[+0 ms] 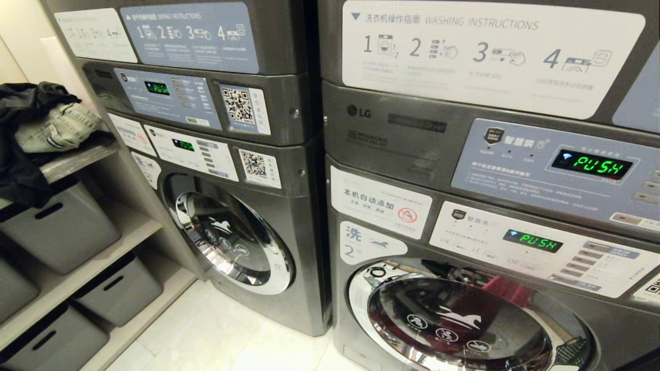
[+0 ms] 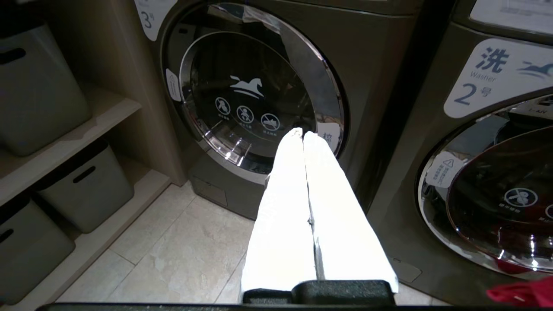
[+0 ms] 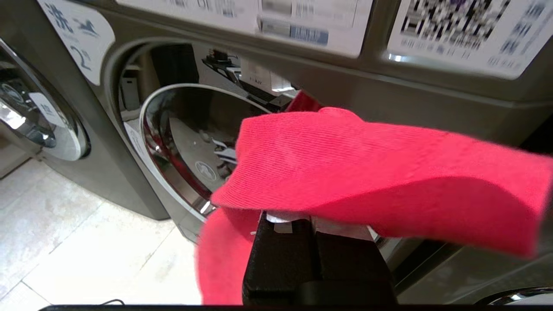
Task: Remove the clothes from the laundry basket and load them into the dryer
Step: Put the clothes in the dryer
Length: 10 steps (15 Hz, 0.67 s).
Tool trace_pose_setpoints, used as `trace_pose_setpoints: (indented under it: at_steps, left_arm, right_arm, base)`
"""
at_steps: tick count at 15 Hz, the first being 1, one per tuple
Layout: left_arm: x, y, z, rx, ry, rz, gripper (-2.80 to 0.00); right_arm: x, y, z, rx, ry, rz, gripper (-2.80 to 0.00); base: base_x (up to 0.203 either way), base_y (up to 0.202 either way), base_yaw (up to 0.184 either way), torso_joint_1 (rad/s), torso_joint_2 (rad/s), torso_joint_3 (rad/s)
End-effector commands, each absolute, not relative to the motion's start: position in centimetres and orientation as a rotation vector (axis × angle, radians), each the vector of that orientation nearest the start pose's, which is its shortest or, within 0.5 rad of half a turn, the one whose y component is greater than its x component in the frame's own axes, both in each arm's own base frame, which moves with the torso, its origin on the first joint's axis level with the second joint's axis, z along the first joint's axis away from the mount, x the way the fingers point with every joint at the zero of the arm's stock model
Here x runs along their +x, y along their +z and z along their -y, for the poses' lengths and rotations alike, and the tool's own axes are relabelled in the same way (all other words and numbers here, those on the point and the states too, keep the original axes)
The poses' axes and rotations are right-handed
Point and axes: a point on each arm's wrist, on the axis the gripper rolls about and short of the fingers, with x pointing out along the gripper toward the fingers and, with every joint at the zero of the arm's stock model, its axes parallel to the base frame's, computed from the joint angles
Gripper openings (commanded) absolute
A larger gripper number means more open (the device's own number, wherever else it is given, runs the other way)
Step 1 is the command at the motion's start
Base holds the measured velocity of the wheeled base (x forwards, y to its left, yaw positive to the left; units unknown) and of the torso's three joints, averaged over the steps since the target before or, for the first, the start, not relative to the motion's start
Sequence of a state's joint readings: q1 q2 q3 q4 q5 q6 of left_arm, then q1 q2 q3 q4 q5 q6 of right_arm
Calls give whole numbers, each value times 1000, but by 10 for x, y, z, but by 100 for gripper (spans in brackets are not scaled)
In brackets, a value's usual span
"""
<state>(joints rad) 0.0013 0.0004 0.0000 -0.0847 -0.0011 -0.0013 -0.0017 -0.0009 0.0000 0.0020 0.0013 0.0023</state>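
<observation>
- Red garment [image 3: 380,172]: a ribbed cloth draped over the right pincer [image 3: 311,222], whose fingers are clenched on it; it hangs just before a machine door.
- Machine marked 2 [image 1: 464,288]: round glass door [image 1: 459,319] closed in the head view, red showing in the glass; lit panels read PUSH. The unit above it [image 1: 412,134] appears to be the dryer.
- Left pincer [image 2: 303,134]: white fingers [image 2: 281,207] pressed together, clenched on nothing, facing the closed door of the machine marked 3 [image 2: 259,86].
- Shelving [image 1: 77,159] to the robot's left: grey bins [image 1: 62,226] on the shelves, and a heap of dark and pale clothes [image 1: 46,129] on top. No laundry basket is in view.
- Risks, as judged: the door ahead is shut, so the garment cannot go in until it is opened; the lower units are labelled washers, so it could be loaded into the wrong drum; loose cloth may snag on the door rim or slip to the floor [image 2: 181,242].
</observation>
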Motion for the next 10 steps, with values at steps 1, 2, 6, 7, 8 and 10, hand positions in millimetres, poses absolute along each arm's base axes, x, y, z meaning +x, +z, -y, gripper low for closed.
trace_pose_setpoints:
  at_steps: [1, 2, 6, 7, 8, 10]
  left_arm:
    - [-21, 75, 0, -1, 0, 55, -280]
    - [-21, 75, 0, -1, 0, 55, -280]
    - [-21, 75, 0, -1, 0, 55, -280]
    - [-21, 75, 0, -1, 1, 56, -280]
    - [-21, 75, 0, -1, 1, 55, -280]
    - [-21, 75, 0, -1, 0, 54, -280]
  right_arm:
    - [-23, 75, 0, 3, 0, -2, -280]
    - [-23, 75, 0, 3, 0, -2, -280]
    - [-23, 75, 0, 3, 1, -2, -280]
    - [-23, 75, 0, 6, 0, -2, -280]
    - [-23, 75, 0, 6, 0, 0, -280]
    - [-23, 76, 0, 5, 0, 2, -280]
  base:
    - [0, 0, 0, 260, -581, -323]
    - [0, 0, 0, 251, -583, -324]
    - [0, 0, 0, 262, -589, -325]
    - [0, 0, 0, 178, -408, -212]
    - [0, 0, 0, 65, -134, -66]
    - [-4, 2, -31, 20, -25, -15]
